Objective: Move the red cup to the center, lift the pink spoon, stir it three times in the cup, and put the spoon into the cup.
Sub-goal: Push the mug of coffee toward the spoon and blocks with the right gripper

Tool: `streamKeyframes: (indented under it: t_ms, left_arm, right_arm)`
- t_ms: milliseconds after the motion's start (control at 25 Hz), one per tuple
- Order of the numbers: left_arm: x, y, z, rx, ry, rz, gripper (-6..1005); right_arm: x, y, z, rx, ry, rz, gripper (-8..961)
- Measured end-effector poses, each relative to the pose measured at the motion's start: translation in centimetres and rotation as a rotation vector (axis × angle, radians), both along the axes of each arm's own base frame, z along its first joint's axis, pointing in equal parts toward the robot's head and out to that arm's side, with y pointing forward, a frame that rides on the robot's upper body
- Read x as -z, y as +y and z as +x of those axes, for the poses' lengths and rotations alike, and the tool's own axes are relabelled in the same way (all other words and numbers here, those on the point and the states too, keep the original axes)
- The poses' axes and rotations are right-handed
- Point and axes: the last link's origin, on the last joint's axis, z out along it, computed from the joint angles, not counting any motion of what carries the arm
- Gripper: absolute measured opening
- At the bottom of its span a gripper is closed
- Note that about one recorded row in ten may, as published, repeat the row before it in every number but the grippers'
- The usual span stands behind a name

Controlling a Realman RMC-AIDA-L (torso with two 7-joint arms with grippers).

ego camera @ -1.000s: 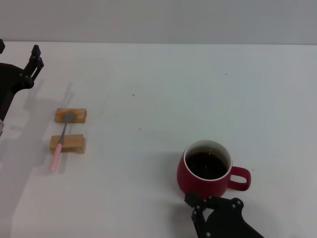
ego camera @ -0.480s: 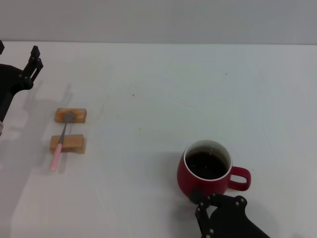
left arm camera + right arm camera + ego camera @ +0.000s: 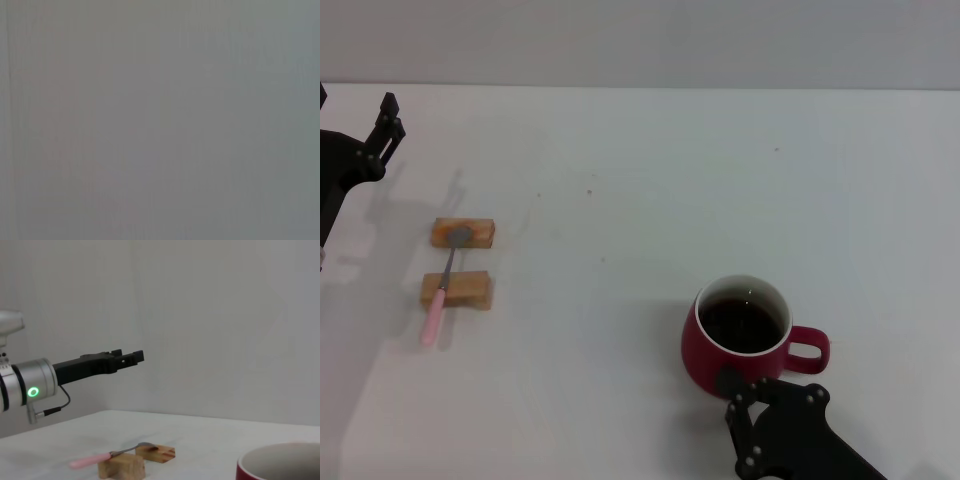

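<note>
The red cup [image 3: 745, 340] holds dark liquid and stands on the white table at the front right, its handle pointing right. Its rim also shows in the right wrist view [image 3: 280, 462]. My right gripper [image 3: 770, 420] is low at the cup's near side, with a black part overlapping the cup's near wall. The pink spoon [image 3: 442, 290] lies across two tan wooden blocks at the left, pink handle towards me; it also shows in the right wrist view [image 3: 107, 456]. My left gripper [image 3: 388, 120] is open, raised at the far left, apart from the spoon.
The two wooden blocks [image 3: 463, 232] [image 3: 456, 290] lie one behind the other under the spoon. The table's far edge meets a grey wall. The left wrist view shows only plain grey. My left arm also shows in the right wrist view [image 3: 100, 362].
My right gripper has moved a little right and away from me. The cup has shifted slightly the same way. The spoon and left arm have not moved.
</note>
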Motion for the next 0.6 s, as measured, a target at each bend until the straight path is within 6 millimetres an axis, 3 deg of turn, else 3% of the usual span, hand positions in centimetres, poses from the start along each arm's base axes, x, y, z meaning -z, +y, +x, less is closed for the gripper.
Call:
streamKeyframes:
  t_ms: [600]
  left_arm:
    - [0.0, 0.1, 0.1, 0.003, -0.001, 0.000, 812]
  right_arm:
    - [-0.9, 0.9, 1.3, 0.044, 0.002, 0.030, 0]
